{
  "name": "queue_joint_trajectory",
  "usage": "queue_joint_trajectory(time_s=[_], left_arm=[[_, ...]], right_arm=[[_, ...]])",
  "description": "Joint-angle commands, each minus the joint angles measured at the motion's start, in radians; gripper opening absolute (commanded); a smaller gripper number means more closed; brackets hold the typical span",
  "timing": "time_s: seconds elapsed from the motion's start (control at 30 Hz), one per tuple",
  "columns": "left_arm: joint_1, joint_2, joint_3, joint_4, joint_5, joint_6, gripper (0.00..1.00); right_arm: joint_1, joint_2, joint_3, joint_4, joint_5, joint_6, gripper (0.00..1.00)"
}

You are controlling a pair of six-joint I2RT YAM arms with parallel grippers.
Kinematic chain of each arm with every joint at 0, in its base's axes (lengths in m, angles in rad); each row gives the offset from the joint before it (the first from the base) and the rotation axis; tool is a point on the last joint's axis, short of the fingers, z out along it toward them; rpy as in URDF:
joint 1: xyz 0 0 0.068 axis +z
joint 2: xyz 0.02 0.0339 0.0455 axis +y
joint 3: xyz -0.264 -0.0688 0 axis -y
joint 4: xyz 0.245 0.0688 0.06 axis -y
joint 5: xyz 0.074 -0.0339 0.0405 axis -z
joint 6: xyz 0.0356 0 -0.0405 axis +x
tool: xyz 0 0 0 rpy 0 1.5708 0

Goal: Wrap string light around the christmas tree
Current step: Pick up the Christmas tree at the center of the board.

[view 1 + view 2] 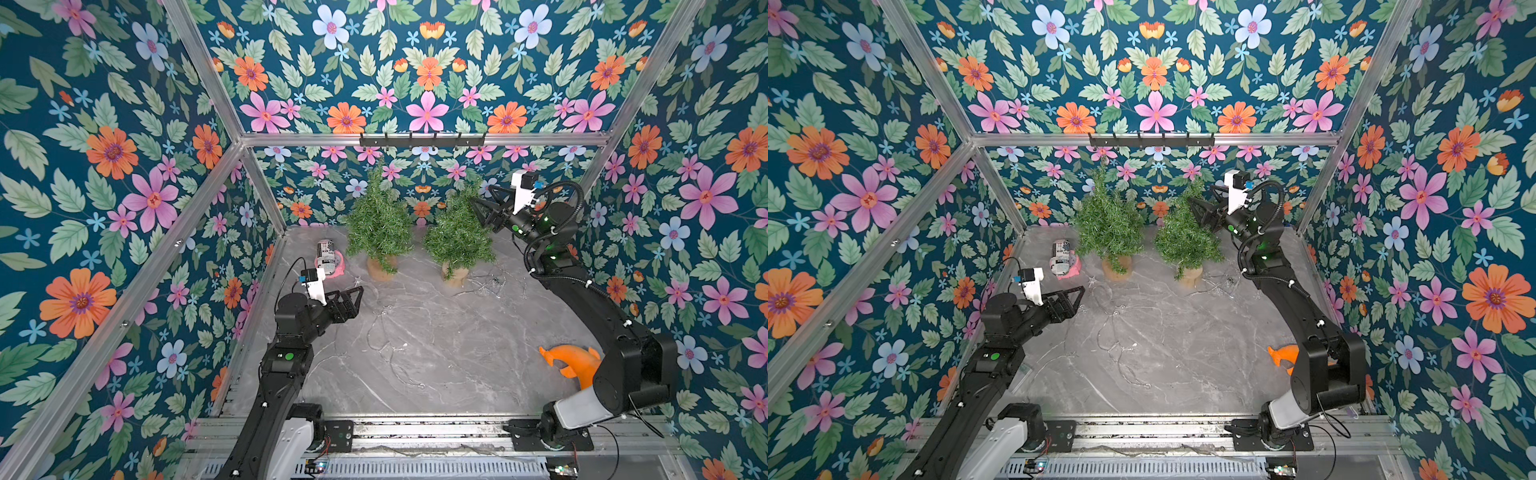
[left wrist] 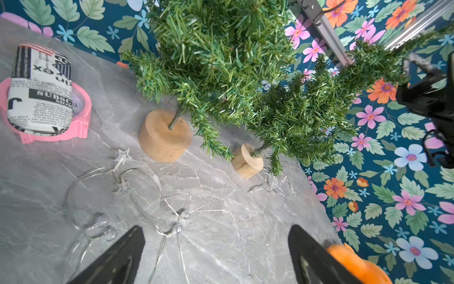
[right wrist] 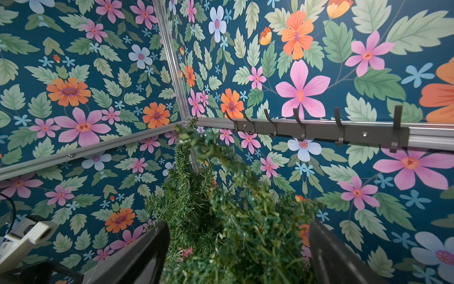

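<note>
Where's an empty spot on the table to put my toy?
The grey marble table is bare between the thin silvery string light and the orange plastic fish toy. The back is crowded: two small green Christmas trees and a newsprint-covered roll.

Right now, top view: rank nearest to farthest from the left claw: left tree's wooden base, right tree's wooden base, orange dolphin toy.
1. Round pale wooden base of the left green tree, just beyond the left claw.
2. Round pale wooden base of the right green tree, farther across, at the back.
3. Orange plastic dolphin toy, far across, near the right arm.
</note>
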Motion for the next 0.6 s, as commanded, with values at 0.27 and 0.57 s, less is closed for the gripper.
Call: queue_joint_trajectory(time_s=[0.27,0.57], left_arm=[[0.002,0.000,0.025,-0.018,-0.070,0.026,0.95],[0.003,0.020,0.043,-0.034,-0.030,0.043,0.96]], right_arm=[[0.022,0.090,0.045,0.060,0.125,-0.037,0.88],[0.042,0.169,0.109,0.033,0.116,-0.026,0.84]])
